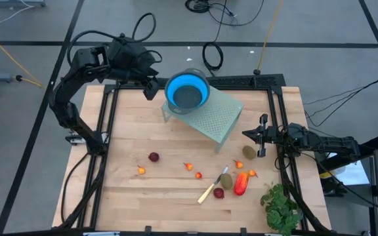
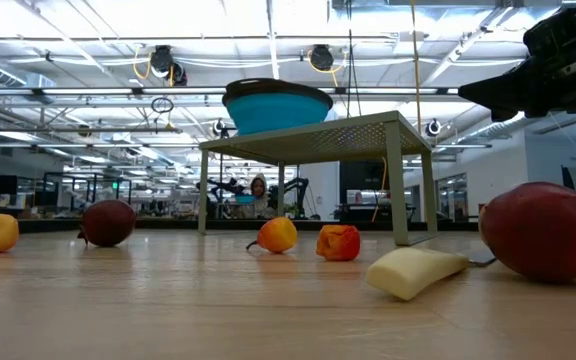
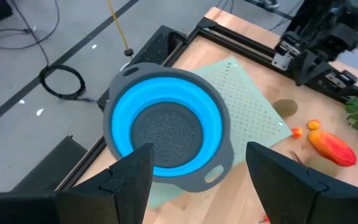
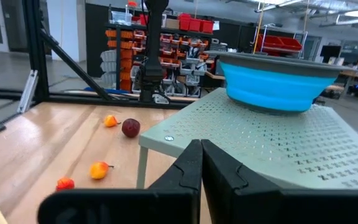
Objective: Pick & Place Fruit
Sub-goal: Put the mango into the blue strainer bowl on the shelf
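The fruit lies loose on the wooden table. There is a dark red ball, another, two brownish-green ovals, a longer red-orange piece and several tiny orange ones such as. My left gripper hangs open at the far side. It is beside and above a blue colander and holds nothing. My right gripper rests shut at the table's right side, pointing level toward the left.
The colander stands on a pale green perforated stand at the table's far middle. A pale-handled knife lies among the near fruit. A leafy green bunch sits at the near right corner. Black frame rails run along the table's sides.
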Available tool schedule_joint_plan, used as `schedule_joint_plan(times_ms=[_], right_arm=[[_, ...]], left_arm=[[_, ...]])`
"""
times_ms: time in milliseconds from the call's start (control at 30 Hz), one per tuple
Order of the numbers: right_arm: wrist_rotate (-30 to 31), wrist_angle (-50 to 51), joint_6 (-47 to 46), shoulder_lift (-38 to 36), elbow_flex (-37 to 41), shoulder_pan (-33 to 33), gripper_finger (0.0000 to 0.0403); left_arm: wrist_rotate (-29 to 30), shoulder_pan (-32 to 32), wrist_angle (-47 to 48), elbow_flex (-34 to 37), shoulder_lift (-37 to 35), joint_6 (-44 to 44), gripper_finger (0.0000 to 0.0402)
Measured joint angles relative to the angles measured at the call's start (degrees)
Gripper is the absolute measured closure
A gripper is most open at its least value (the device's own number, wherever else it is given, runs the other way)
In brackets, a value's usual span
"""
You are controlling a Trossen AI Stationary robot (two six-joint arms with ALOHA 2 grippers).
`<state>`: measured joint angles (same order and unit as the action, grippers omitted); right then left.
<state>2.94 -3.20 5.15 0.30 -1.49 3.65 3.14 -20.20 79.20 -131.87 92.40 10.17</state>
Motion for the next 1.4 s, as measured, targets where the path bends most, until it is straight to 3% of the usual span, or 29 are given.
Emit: schedule_joint_plan(times_ms=[233, 733, 1133, 1400], right_arm=[[-0.02, 0.00, -6.06, 0.02, 0.01, 0.01, 0.0403], [-0.02, 0.00, -6.43, 0.00, 0.01, 0.01, 0.0403], [-0.04, 0.00, -6.43, -0.01, -0.01, -0.01, 0.0403], [-0.05, -0.07, -6.43, -0.01, -0.01, 0.00, 0.0403]], left_arm=[[2.93, 3.19, -0.10, 0.00, 0.02, 0.04, 0.0144], [2.95, 6.61, -0.72, 3.42, 0.11, 2.03, 0.0144], [2.83, 9.00, -10.02, 16.20, -3.67, 2.42, 0.0144], [2.81, 10.26, -19.75, 32.51, -14.31, 6.05, 0.0144]])
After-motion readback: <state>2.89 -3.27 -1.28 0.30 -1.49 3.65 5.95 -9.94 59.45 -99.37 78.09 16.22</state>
